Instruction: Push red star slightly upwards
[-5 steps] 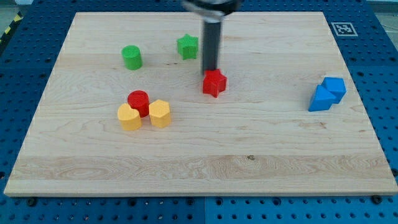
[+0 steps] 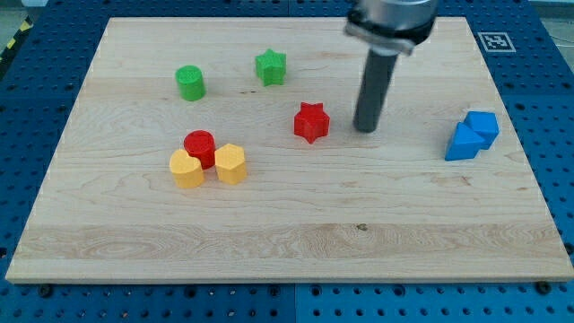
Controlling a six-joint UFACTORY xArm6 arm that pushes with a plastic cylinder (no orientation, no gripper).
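Just left of my tip (image 2: 366, 129), which has no jaws and holds nothing, the red star (image 2: 311, 122) sits untouched, its upward push not yet made.

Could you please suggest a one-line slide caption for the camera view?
My tip stands right of the red star, apart from it, on the wooden board.

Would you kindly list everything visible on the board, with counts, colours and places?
red star: 1, red, board centre.
green star: 1, green, upper middle.
green cylinder: 1, green, upper left.
red cylinder: 1, red, left of centre, touching the yellow blocks.
yellow blocks: 2, yellow, below the red cylinder.
blue blocks: 2, blue, right side, touching.
wooden board: 1, light wood.
my tip: 1, dark rod, right of the red star, apart from it.
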